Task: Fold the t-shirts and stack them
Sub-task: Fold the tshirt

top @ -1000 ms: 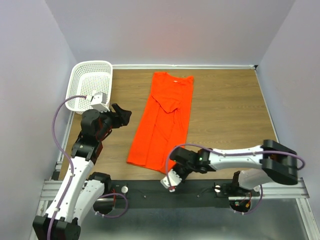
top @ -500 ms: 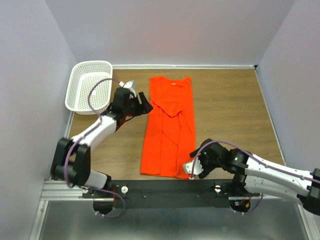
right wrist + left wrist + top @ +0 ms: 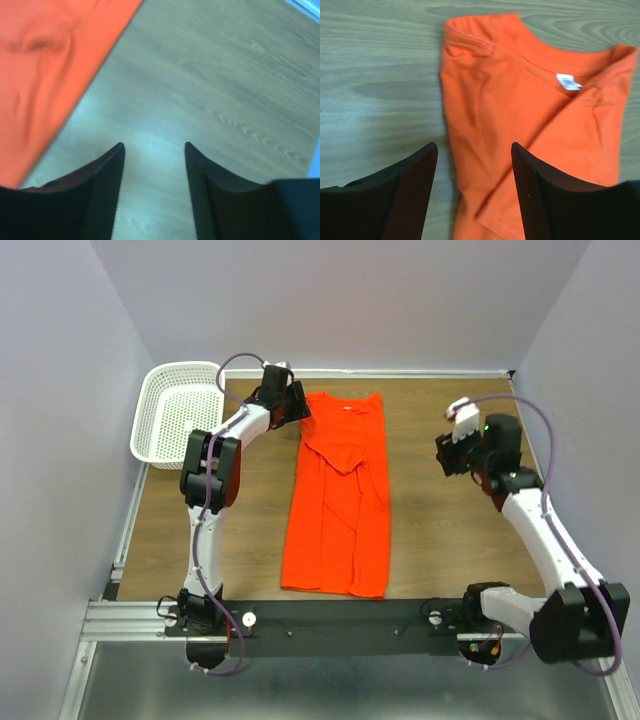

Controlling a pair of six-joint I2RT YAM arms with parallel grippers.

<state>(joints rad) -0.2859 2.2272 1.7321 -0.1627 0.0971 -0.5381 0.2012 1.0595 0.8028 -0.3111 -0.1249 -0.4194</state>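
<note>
T-shirt [image 3: 338, 495]: lengthwise fold apparently done; crosswise fold pending. My left end effector [image 3: 472, 150], right end effector [image 3: 154, 146]: both released, empty.

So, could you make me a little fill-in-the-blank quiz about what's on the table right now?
The t-shirt lying on the table is coloured ____.
The white basket stands at the table's far ____ corner.
The left claw and the right claw are both ____, holding nothing.
Missing words: orange; left; open.
</note>
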